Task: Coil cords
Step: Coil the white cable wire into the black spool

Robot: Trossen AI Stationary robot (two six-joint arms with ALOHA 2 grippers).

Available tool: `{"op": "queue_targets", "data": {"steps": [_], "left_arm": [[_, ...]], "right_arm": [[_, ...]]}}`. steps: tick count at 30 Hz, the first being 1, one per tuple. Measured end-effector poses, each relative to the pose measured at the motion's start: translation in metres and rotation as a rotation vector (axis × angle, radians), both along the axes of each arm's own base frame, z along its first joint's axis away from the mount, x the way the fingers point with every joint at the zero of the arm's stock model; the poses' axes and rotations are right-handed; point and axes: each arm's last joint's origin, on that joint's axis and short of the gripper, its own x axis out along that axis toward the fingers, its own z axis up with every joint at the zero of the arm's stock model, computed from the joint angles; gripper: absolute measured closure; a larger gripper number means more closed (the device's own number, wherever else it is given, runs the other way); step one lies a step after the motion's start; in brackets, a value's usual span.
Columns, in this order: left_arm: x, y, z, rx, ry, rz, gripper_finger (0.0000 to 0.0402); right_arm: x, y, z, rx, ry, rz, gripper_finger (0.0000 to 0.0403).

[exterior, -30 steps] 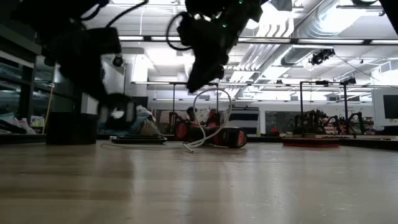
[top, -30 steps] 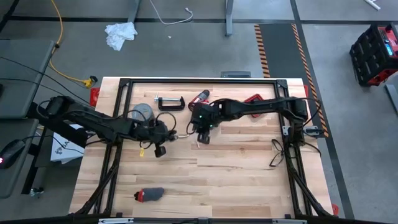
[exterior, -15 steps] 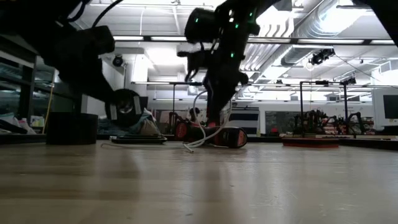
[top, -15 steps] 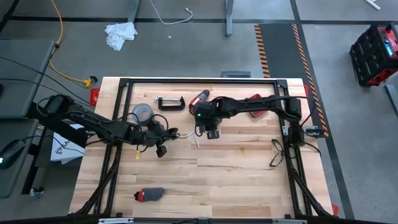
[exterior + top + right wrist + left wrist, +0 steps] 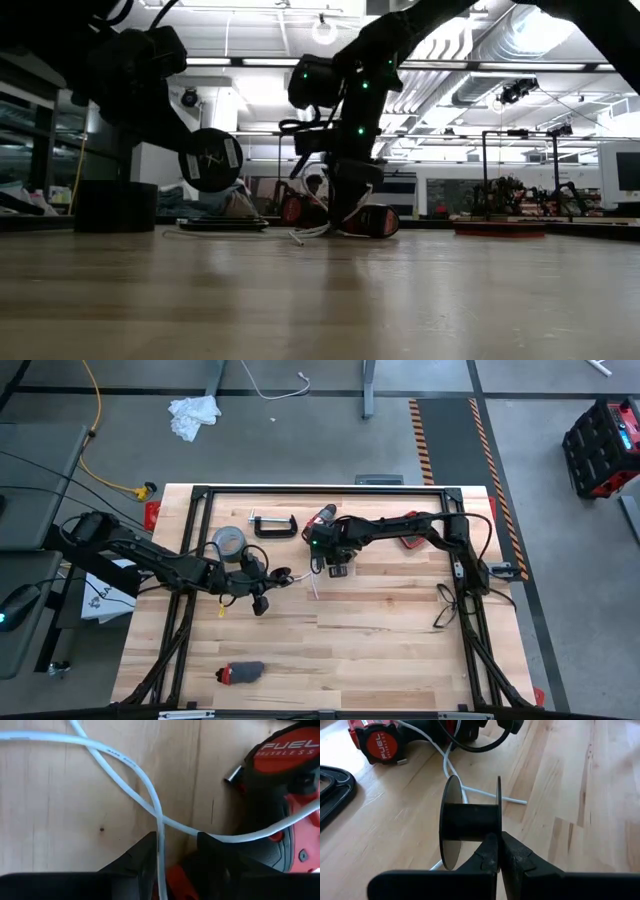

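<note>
Lying on the desk (image 5: 380, 630), the white cord (image 5: 135, 780) crosses itself beside a red tool (image 5: 280, 775). Straddling it, the right end effector (image 5: 175, 852) stands part open. Nearby, the left end effector (image 5: 499, 851) pinches a black spool (image 5: 470, 822) above the wood.

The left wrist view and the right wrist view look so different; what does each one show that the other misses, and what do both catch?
Only the left wrist view shows the black spool, with its flange pinched in the shut left gripper, and a black clamp at the edge.

Only the right wrist view shows the right gripper down at the table, its open fingers on either side of one strand where the cable crosses itself.

Both show the white cable on the wood and the red and black drill.
</note>
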Motion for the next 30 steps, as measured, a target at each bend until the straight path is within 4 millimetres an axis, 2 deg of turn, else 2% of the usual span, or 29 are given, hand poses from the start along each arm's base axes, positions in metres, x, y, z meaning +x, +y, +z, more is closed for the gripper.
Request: {"op": "queue_targets", "data": {"steps": [5,14,17,20,22,24,26,30], "left_arm": [[0.000,-0.001,0.000,-0.013,-0.001,0.002,0.0401],[-0.001,-0.005,0.000,-0.023,-0.008,-0.011,0.0401],[-0.001,-0.005,0.000,-0.023,-0.009,-0.011,0.0401],[-0.001,-0.006,0.001,-0.030,-0.015,-0.017,0.0401],[-0.001,-0.006,0.002,-0.049,-0.019,-0.036,0.0401],[-0.002,-0.006,0.005,-0.063,-0.035,-0.047,0.0401],[-0.004,-0.006,0.010,-0.064,-0.057,-0.052,0.0401],[-0.007,0.000,0.019,-0.018,-0.098,-0.051,0.0401]], "right_arm": [[0.000,-0.001,-0.010,0.012,0.029,0.002,0.0265],[-0.002,0.005,-0.014,0.038,0.067,0.017,0.0272],[-0.002,0.004,-0.016,0.055,0.069,-0.004,0.0312],[-0.002,0.003,-0.017,0.088,0.062,-0.061,0.0382],[-0.003,0.003,-0.015,0.107,0.048,-0.124,0.0390],[-0.003,0.003,-0.007,0.115,0.047,-0.175,0.0396],[-0.004,0.003,0.010,0.122,0.032,-0.197,0.0398],[-0.011,0.003,0.068,0.123,-0.053,-0.220,0.0399]]}}
